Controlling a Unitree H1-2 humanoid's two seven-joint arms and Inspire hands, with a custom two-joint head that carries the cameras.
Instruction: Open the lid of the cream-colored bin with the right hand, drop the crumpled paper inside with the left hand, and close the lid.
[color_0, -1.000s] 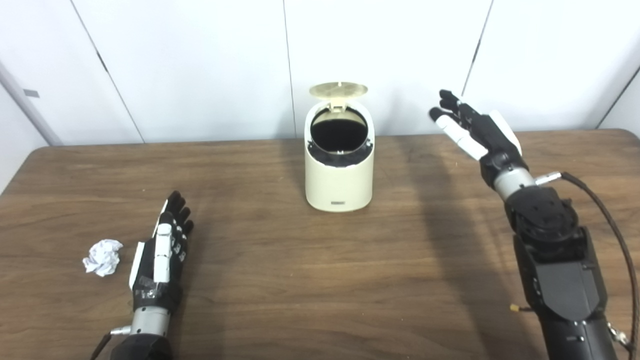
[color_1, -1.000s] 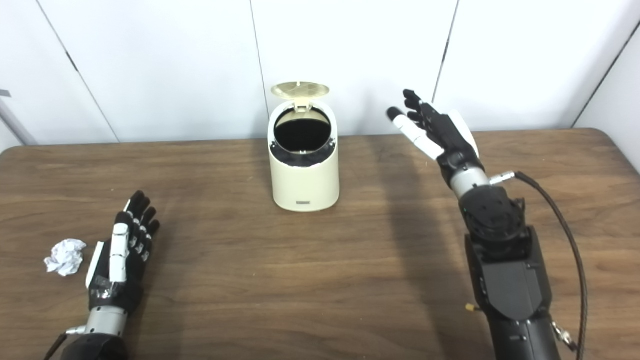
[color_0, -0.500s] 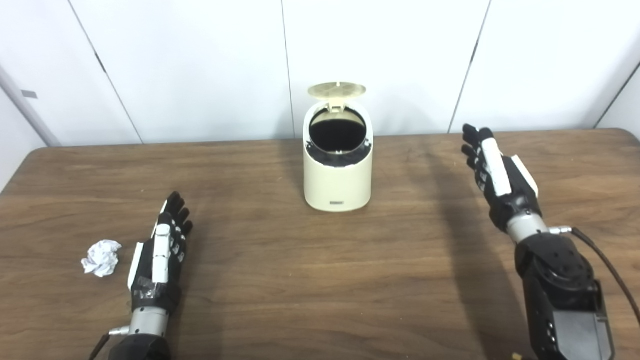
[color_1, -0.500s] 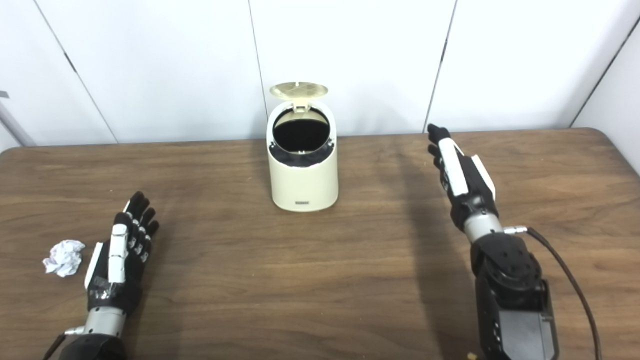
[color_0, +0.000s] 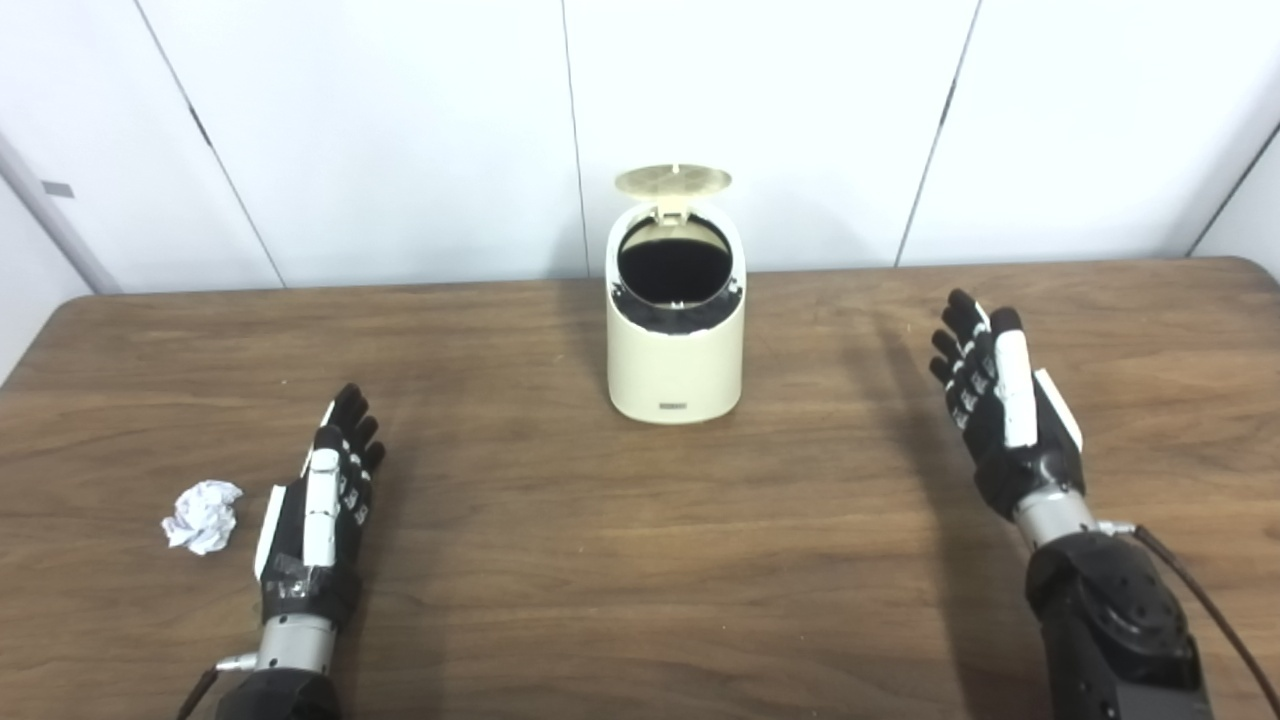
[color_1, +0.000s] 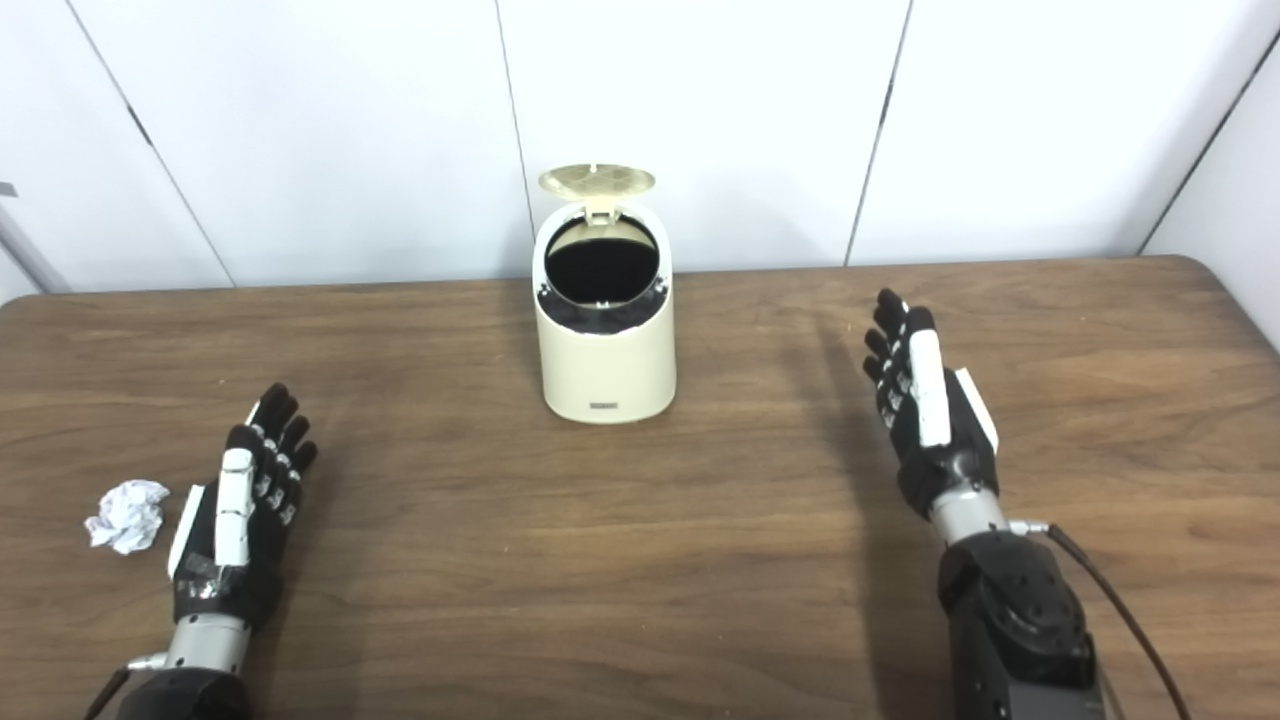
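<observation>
The cream-colored bin (color_0: 676, 350) stands at the back middle of the wooden table (color_0: 640, 560). Its round lid (color_0: 673, 180) is flipped up and open, showing the dark inside. The crumpled white paper (color_0: 203, 516) lies on the table at the front left. My left hand (color_0: 325, 500) is held upright and open above the table, just to the right of the paper, not touching it. My right hand (color_0: 995, 405) is open and empty, held above the table to the right of the bin, well apart from it.
White wall panels (color_0: 400, 130) stand right behind the table's back edge. The table's rounded right corner (color_0: 1245, 265) is at the far right. Bare wood lies between the hands and the bin.
My right hand has drawn back from beside the bin's top, down and toward me, to low over the table. The left hand, paper and bin have not moved.
</observation>
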